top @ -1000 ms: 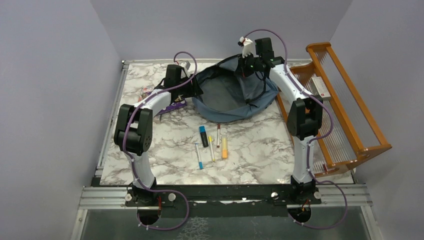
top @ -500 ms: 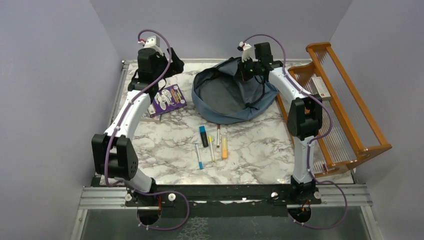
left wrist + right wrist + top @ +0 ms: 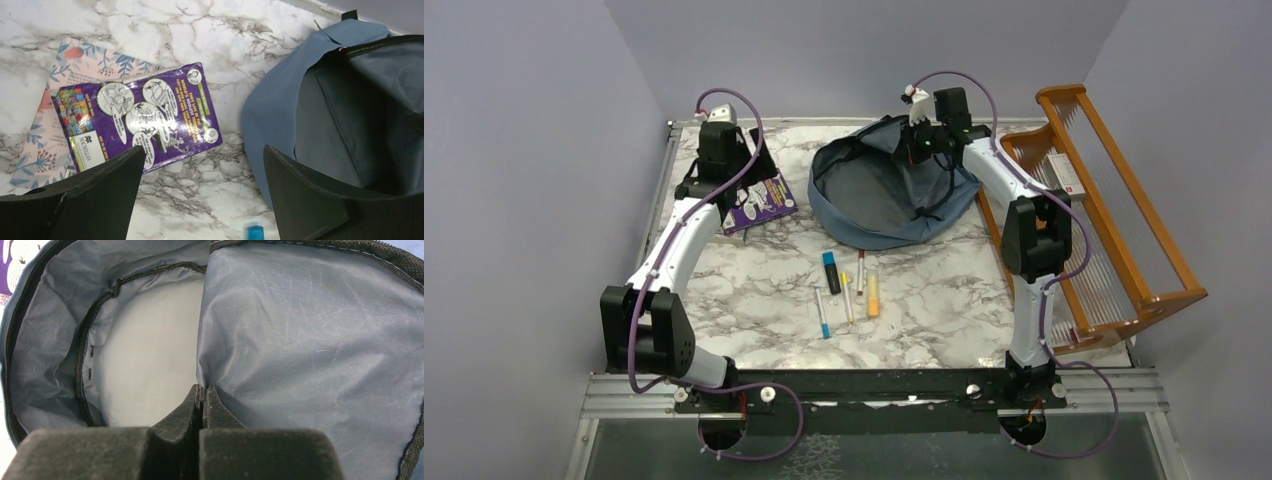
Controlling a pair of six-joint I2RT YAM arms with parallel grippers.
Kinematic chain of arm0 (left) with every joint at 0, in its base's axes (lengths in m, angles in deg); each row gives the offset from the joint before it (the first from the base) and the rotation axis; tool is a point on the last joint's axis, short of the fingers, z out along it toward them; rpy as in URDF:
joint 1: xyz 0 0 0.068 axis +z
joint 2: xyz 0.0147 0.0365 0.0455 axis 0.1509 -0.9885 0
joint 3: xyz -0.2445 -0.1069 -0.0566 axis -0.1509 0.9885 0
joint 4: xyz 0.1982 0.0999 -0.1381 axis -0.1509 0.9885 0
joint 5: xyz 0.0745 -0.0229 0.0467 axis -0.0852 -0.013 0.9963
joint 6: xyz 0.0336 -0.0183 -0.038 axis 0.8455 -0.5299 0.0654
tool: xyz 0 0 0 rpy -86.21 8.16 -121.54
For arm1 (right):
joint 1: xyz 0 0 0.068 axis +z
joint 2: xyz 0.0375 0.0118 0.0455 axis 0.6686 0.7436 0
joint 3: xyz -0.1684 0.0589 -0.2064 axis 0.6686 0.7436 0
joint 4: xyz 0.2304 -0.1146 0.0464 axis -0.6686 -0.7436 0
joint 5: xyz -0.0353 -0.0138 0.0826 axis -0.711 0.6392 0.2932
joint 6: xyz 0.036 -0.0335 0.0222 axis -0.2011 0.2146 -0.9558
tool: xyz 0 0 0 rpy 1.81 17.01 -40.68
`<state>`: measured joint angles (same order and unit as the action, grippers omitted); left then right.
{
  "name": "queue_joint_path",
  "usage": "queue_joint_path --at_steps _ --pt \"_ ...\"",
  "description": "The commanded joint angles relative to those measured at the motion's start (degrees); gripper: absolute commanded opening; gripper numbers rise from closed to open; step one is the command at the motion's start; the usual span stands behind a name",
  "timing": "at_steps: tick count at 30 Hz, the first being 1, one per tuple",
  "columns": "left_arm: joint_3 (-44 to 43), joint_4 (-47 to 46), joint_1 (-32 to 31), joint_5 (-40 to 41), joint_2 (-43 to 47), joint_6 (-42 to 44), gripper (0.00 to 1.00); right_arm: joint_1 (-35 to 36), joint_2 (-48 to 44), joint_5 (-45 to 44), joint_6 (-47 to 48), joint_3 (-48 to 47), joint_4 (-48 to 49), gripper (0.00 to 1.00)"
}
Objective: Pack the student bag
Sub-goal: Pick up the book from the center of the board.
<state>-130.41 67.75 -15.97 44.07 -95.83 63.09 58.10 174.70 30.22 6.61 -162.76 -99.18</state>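
Near to far on the marble table (image 3: 754,320). Mid-table there's a loose cluster of pens and highlighters lying flat: blue pen (image 3: 822,312) nearest, then a thin yellow pen (image 3: 846,297) and an orange highlighter (image 3: 873,296), then a dark highlighter with a blue cap (image 3: 832,272) and a dark-capped pen (image 3: 861,270). All are well apart from both grippers. Far left, a purple book (image 3: 137,122) lies cover up and askew on top of a floral-cover book (image 3: 37,115). The left gripper (image 3: 205,152) hangs above that corner, claw released, fingers (image 3: 100,190) spread wide with nothing between them. Far centre, the student bag (image 3: 874,210) lies on the table near the purple book but not touching it, mouth gaping, grey lining showing. The right gripper (image 3: 202,390) sits at the bag's far rim, claw clenched on a fold of the lining, with that edge pulled up off the table. To the right of the bag, an orange wooden rack (image 3: 1114,200) stands tilted along the table's right edge.
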Motion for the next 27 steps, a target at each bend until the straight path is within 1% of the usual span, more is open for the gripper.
queue_joint_path --at_steps 1,10,17,19,20,21,23,27 --pt "2.1 1.5 1.7 0.1 4.0 -2.0 0.87 -0.1 -4.0 0.0 -0.4 1.4 1.3 0.00" --pt "3.8 1.4 4.7 -2.1 5.5 -3.4 0.86 -0.1 -5.4 -1.5 -0.8 3.1 2.3 0.01" --pt "6.0 1.2 6.2 -1.4 6.6 -3.0 0.84 -0.1 -6.7 -2.9 -1.4 3.8 3.0 0.09" --pt "7.4 1.4 6.7 0.0 6.1 -3.2 0.86 -0.1 -7.2 -3.1 -1.5 3.9 3.2 0.12" --pt "8.0 1.9 8.8 -0.6 5.7 -4.0 0.95 -0.1 -7.4 -3.2 -1.6 4.1 3.3 0.14" --pt "8.6 2.5 10.5 -1.9 5.1 -5.2 0.98 -0.1 -7.6 -3.2 -1.6 4.2 3.3 0.16" --pt "10.0 2.5 13.7 -5.4 3.8 -6.5 0.99 -0.1 -8.0 -3.2 -1.7 4.4 3.3 0.18" --pt "10.9 0.4 16.5 -7.9 1.3 -5.7 0.99 -0.1 -8.6 -3.3 -1.9 5.1 3.5 0.25"
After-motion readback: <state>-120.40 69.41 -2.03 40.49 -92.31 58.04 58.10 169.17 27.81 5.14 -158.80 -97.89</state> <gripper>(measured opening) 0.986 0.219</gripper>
